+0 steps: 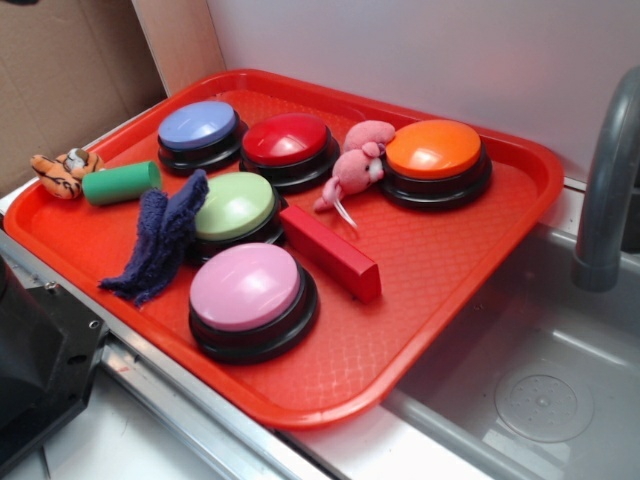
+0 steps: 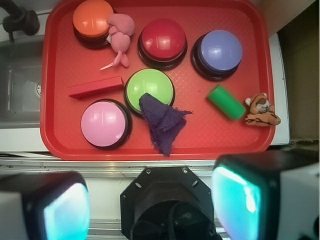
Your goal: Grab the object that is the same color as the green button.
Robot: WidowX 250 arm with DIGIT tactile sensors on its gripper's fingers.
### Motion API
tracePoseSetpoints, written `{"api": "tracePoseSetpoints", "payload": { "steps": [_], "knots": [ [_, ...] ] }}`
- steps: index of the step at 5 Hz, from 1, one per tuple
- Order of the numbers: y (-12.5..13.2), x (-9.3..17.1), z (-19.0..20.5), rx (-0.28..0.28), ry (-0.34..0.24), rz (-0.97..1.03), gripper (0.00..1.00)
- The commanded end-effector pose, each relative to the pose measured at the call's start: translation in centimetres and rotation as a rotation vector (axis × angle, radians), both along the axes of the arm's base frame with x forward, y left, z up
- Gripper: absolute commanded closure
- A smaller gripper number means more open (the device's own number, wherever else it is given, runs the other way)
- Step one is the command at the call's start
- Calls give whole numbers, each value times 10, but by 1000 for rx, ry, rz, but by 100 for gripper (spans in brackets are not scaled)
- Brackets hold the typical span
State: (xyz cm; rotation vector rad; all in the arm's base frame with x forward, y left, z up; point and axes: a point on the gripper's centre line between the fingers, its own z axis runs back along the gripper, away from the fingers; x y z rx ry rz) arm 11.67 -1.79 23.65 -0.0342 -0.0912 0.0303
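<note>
The green cylinder [image 2: 226,101] is seen lying right of the green button [image 2: 149,88] — well apart. The gripper [image 2: 150,210] is held over the tray's [image 2: 55,75] near edge — fingers [image 2: 235,197] spread, nothing between them.

green cylinder [image 1: 121,183], pale-green button [image 1: 234,206], dark blue cloth [image 1: 160,240], red tray [image 1: 480,260]

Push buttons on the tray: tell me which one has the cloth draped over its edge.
The green button, in the tray's middle. The dark blue cloth overlaps its rim; the blue, red, orange and pink buttons are all uncovered.
</note>
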Motion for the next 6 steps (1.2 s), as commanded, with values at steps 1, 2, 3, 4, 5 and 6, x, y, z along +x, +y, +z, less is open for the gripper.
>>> {"api": "tracePoseSetpoints", "payload": {
  "steps": [1, 2, 3, 4, 5, 6],
  "knots": [
    [0, 0, 0, 0, 0, 0, 0],
    [9, 8, -10, 16, -31, -50, 0],
    [20, 16, -26, 11, -70, -100, 0],
    [41, 26, -52, 11, -47, -140, 0],
    [55, 46, -87, 71, -142, -257, 0],
    [67, 57, -111, 74, -117, -319, 0]
  ]
}}
